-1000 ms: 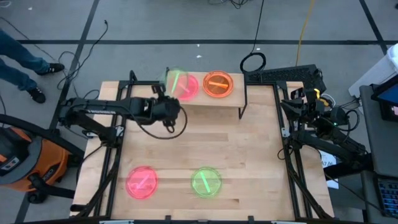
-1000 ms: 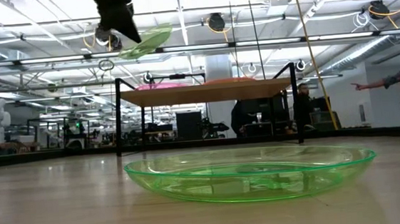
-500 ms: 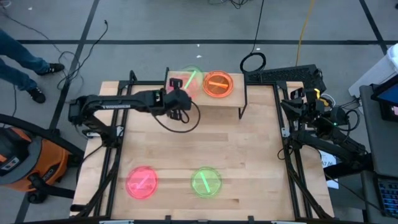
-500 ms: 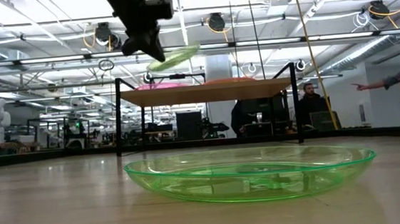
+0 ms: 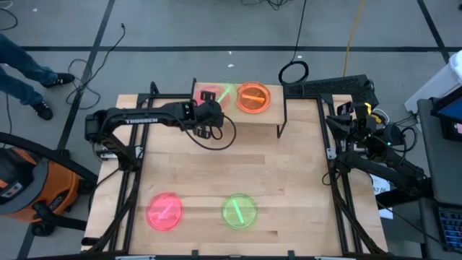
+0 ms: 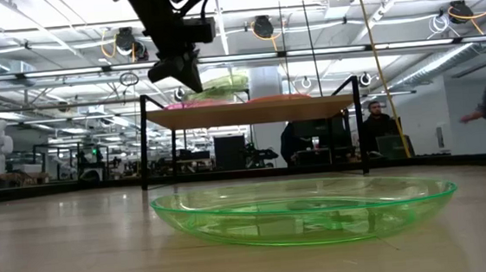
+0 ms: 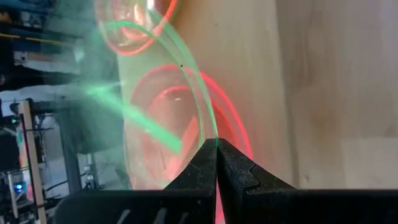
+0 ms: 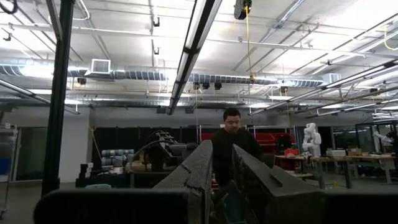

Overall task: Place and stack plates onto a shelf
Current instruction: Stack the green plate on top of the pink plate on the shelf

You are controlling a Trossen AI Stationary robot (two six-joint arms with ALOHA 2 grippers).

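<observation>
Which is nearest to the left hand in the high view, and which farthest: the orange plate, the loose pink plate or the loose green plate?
From the left hand:
1. Orange plate, beside it on the shelf.
2 and 3. Pink plate on the tabletop's near left, and green plate near centre: too close to call.

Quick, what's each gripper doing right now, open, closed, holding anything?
Left gripper: shut on the green plate, above the shelf.
Right gripper: parked at the table's right edge, slightly open and empty.

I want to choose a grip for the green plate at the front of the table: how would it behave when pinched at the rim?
The green plate looks thin and translucent, so it is probably light and may flex slightly. Its glossy surface could be slippery. Its low, wide form rests flat on the table, so it is unlikely to roll.
</observation>
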